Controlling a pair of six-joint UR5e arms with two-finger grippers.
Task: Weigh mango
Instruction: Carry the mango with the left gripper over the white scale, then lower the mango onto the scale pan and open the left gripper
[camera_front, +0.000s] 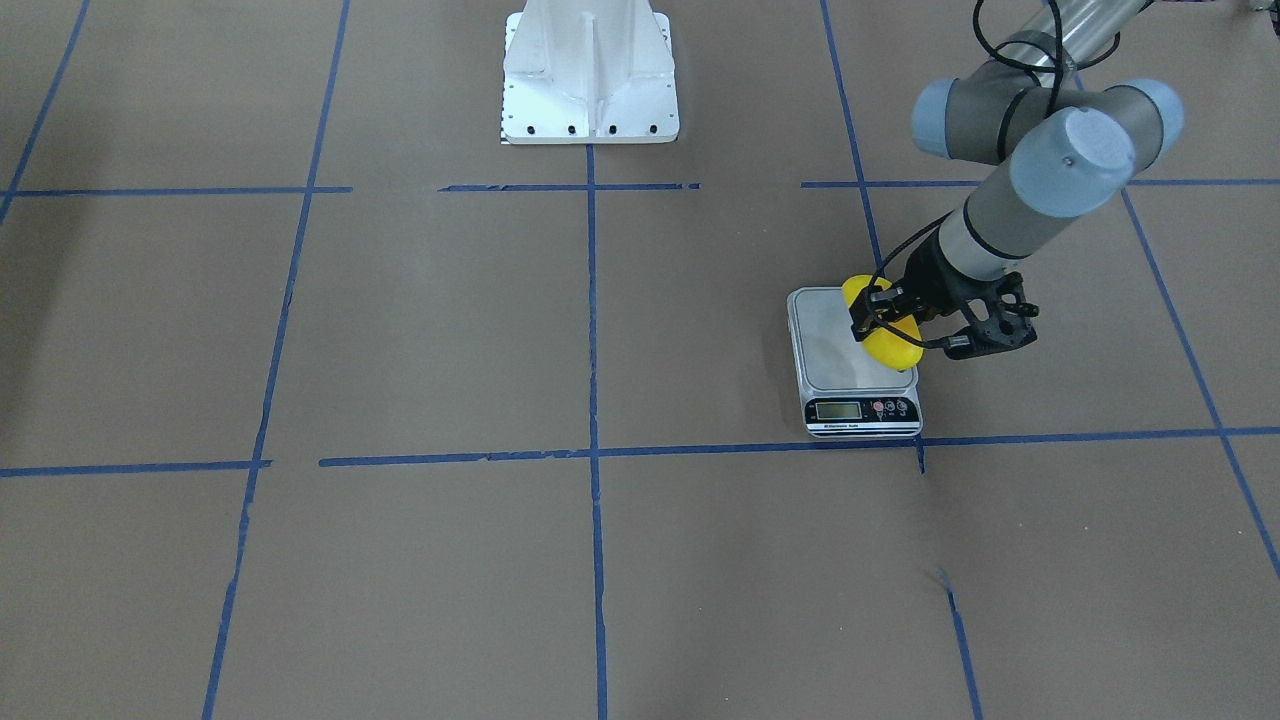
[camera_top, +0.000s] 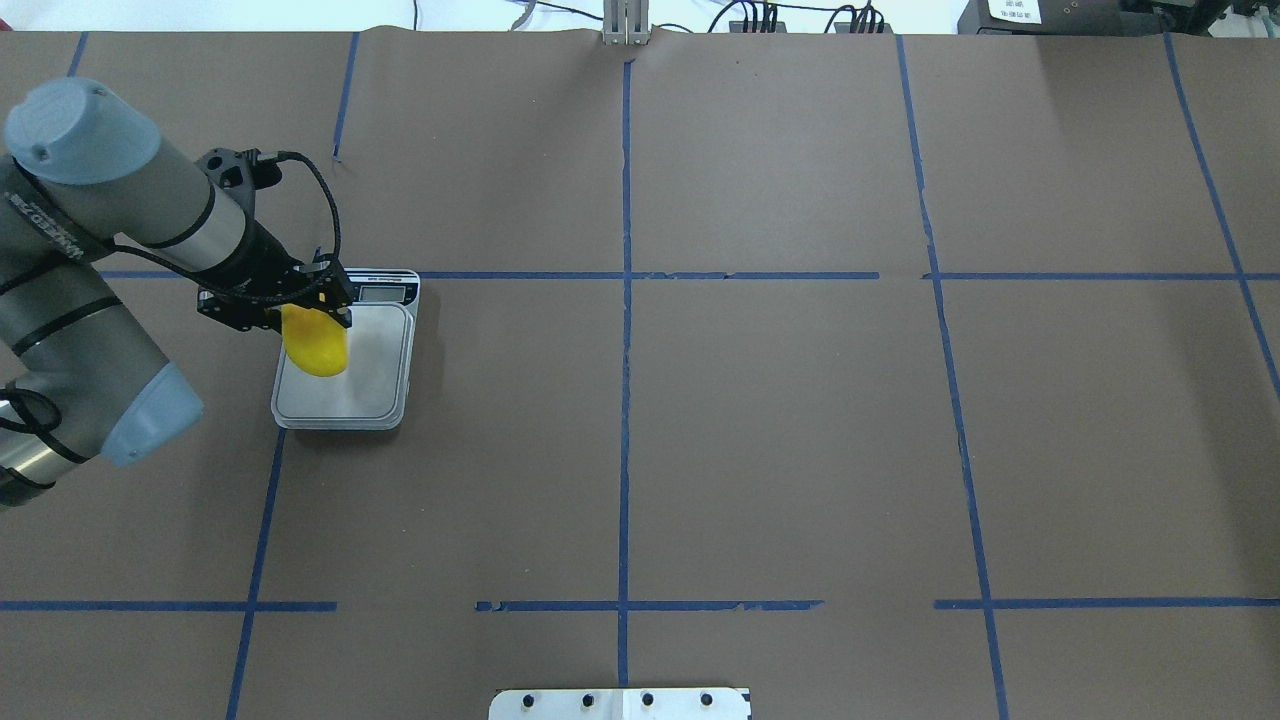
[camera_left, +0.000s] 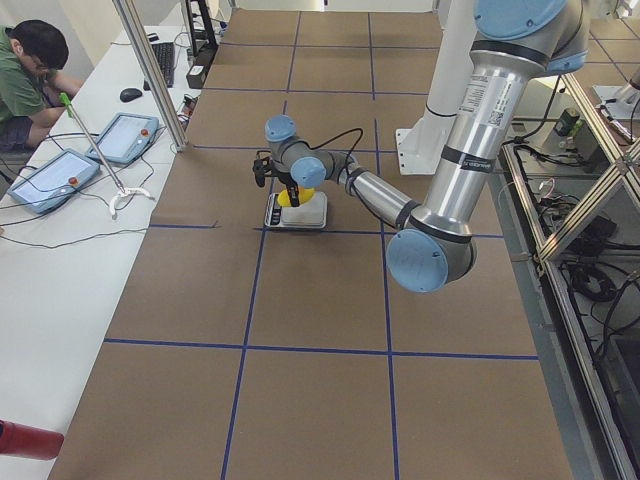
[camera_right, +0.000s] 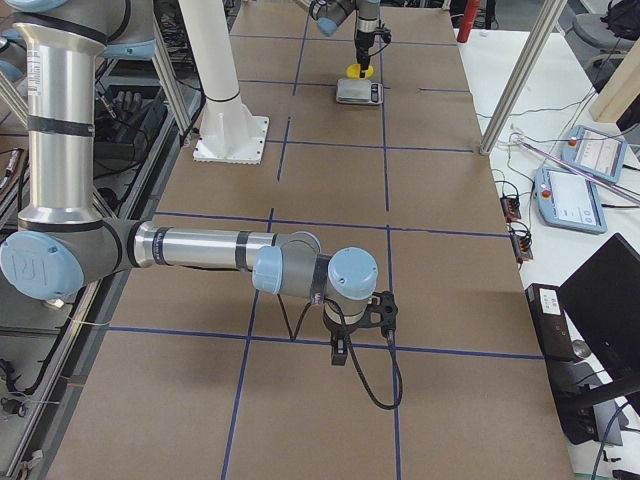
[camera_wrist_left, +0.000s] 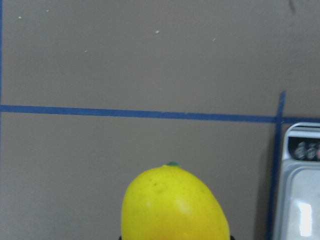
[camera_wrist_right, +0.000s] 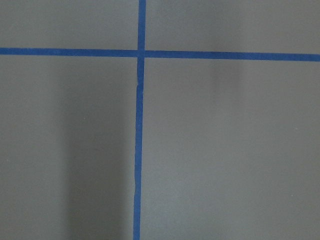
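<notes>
The mango (camera_top: 316, 345), yellow and glossy, is held in my left gripper (camera_top: 305, 312), which is shut on it. It hangs over the left part of the steel platform of the scale (camera_top: 370, 385), which has a display at its far end. I cannot tell whether the mango touches the platform. The front view shows the mango (camera_front: 893, 345) at the platform's right side under the gripper (camera_front: 885, 318). The left wrist view shows the mango's tip (camera_wrist_left: 175, 205) and the scale's edge (camera_wrist_left: 300, 200). My right gripper (camera_right: 362, 318) shows only in the exterior right view; it is open.
Brown paper with blue tape lines covers the table. The white robot base (camera_front: 590, 75) stands at the middle of the table's edge. Operator tablets (camera_left: 60, 175) lie on a side bench, where a person sits.
</notes>
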